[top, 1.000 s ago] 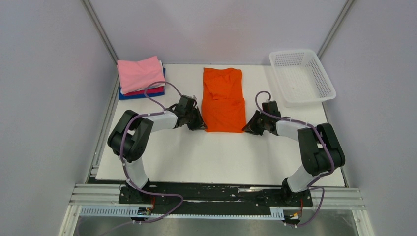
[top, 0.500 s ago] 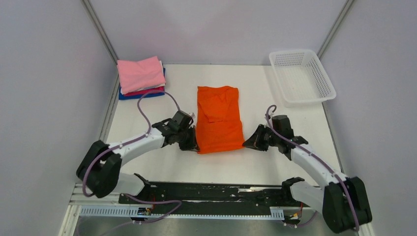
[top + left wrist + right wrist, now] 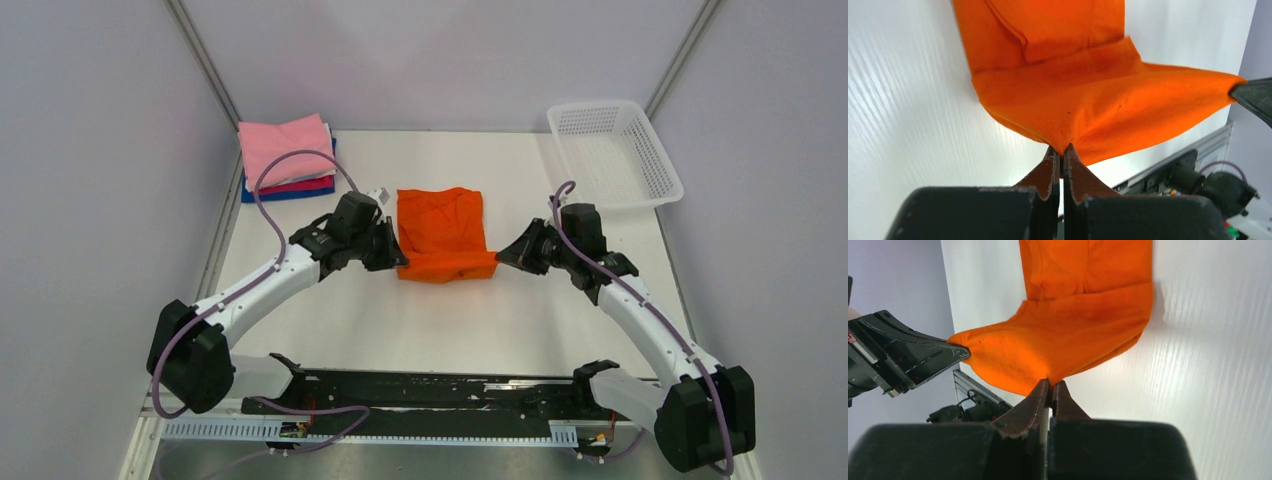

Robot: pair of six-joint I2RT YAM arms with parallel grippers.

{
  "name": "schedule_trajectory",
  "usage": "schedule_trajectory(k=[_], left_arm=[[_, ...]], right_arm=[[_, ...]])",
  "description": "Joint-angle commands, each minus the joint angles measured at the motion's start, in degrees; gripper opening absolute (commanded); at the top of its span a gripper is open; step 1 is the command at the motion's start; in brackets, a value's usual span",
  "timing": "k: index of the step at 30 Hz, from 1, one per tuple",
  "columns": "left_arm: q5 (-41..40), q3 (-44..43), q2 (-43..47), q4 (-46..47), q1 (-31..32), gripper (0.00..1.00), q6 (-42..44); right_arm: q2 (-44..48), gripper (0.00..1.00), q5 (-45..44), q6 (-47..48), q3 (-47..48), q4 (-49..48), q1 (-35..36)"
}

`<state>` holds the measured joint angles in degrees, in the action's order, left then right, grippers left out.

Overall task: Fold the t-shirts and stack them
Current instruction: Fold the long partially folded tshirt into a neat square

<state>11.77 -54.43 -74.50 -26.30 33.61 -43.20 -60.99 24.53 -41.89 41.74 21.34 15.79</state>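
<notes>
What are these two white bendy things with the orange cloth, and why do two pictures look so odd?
The white things are two robot arms bolted at the near edge of a table. The wide picture comes from a camera above and behind them. The two odd close-ups come from small cameras on each wrist, looking along its own pincer. The left pincer and the right pincer are each shut on a near corner of the orange t-shirt, holding that edge off the table. At the far left lies a stack of folded shirts; at the far right, a white mesh basket.
</notes>
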Motion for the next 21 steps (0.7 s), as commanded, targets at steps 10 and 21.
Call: schedule_trajectory(k=[10,21], left_arm=[[-4.5,-18.7,-16.0,2.8,-9.7,0.00,4.3],[-4.2,-33.4,-33.1,1.7,-13.9,0.00,5.7]], right_arm=[[-23.0,0.00,1.3,0.9,21.0,-9.3,-5.1],[-40.3,0.00,1.3,1.5,33.3,-11.9,-7.7]])
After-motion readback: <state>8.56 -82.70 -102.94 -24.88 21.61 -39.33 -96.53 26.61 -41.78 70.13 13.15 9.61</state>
